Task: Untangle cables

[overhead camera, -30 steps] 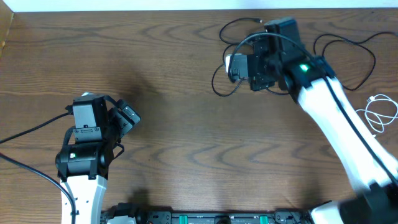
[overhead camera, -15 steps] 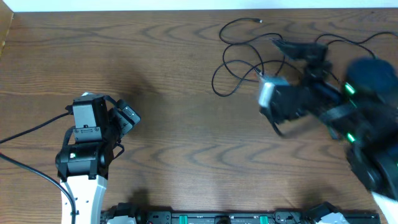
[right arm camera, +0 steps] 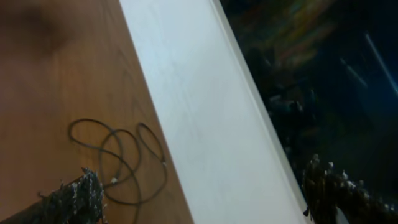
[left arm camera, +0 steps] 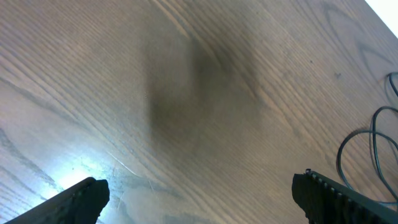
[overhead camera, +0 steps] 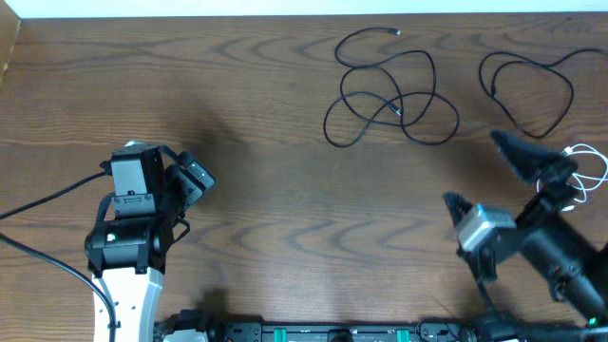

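Lying looped upper centre-right in the overhead view is the long black cable [overhead camera: 397, 107]. The second black cable [overhead camera: 518, 60] curls upper right, apart from it. The white cable [overhead camera: 581, 150] sits at the right edge, beside the right gripper [overhead camera: 486, 179], spread and empty. The left gripper [overhead camera: 195, 179], at left, gapes wide and empty over the table [overhead camera: 285, 209].

Overhead: I look straight down on the brown wooden table [overhead camera: 266, 95] | left wrist: close over tabletop | right wrist: farther back, facing the white strip [right arm camera: 186, 93] at the table's edge | shares with overhead: looped black cable [right arm camera: 118, 162]
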### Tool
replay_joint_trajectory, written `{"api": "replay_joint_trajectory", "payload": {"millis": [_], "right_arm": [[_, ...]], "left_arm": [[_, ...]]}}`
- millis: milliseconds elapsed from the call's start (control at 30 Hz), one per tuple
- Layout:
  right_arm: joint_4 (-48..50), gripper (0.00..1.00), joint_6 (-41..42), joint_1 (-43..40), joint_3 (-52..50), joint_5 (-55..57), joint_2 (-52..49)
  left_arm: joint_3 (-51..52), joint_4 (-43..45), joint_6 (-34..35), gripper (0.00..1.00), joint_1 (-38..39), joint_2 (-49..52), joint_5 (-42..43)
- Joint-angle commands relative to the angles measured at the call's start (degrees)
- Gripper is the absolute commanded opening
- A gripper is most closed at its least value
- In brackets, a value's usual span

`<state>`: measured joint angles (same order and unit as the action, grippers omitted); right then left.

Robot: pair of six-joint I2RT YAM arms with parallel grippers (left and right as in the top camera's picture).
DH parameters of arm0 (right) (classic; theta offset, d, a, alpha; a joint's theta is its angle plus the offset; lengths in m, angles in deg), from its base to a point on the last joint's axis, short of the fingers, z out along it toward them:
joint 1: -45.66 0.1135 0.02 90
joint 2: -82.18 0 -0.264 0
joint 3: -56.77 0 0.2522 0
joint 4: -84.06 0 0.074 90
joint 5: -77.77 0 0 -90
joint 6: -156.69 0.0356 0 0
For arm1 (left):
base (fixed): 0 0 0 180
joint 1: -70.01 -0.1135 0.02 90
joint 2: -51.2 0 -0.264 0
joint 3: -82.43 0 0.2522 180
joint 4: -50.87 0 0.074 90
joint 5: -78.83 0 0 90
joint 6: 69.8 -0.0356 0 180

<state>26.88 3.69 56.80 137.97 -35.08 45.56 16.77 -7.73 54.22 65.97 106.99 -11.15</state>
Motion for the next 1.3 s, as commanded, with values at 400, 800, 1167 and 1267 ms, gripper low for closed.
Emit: {"api": "replay_joint_trajectory", "payload": {"millis": [400, 800, 1167, 1267], "right_arm": [[0.61, 0.99, 1.27, -8.33, -13.16, -9.94, 20.96], [2.1, 0.99, 1.29, -14.19, -11.08, -16.68, 32.81], [2.97, 0.99, 1.2, -15.19, -2.91, -6.86, 35.89], [2.91, 0.99, 1.25, -15.67, -0.76, -2.84, 36.2]], "left_arm": [[-0.83, -0.13, -0.98, 1.0, -0.24, 0.07, -0.7], [-0.83, -0.13, -0.98, 1.0, -0.24, 0.07, -0.7], [-0.83, -0.13, -0.98, 1.0, -0.24, 0.07, -0.7], [-0.83, -0.13, -0.98, 1.0, -0.24, 0.07, -0.7]]}}
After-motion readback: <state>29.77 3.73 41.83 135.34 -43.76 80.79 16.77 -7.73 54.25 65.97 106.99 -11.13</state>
